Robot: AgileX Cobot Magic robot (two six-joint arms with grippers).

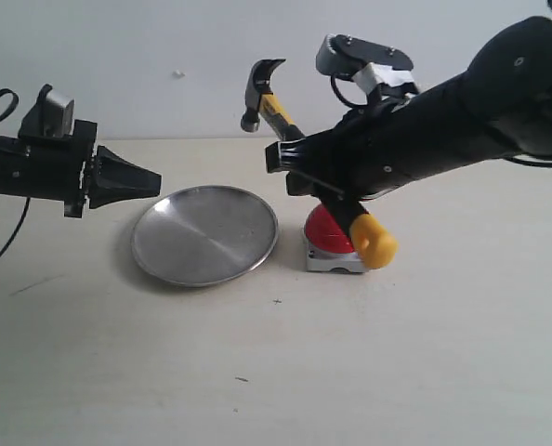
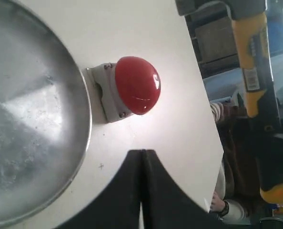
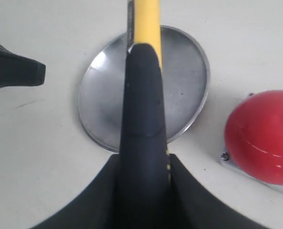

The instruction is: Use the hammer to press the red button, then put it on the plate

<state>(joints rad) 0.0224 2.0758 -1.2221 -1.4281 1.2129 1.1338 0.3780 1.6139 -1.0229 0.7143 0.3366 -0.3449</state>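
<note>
My right gripper (image 1: 299, 163) is shut on the black handle of the hammer (image 1: 274, 104), held in the air. Its dark head points up and to the left, and its yellow end (image 1: 375, 243) hangs low in front of the red button (image 1: 327, 230). The button sits on its grey-white base right of the silver plate (image 1: 204, 234). In the right wrist view the hammer handle (image 3: 142, 109) runs out over the plate (image 3: 184, 81), with the button (image 3: 263, 136) off to one side. My left gripper (image 1: 146, 178) is shut and empty, hovering just left of the plate.
The pale table (image 1: 276, 362) carries only the plate and button. Its far edge shows in the left wrist view, with a seated person's hand (image 2: 218, 204) and clutter beyond it.
</note>
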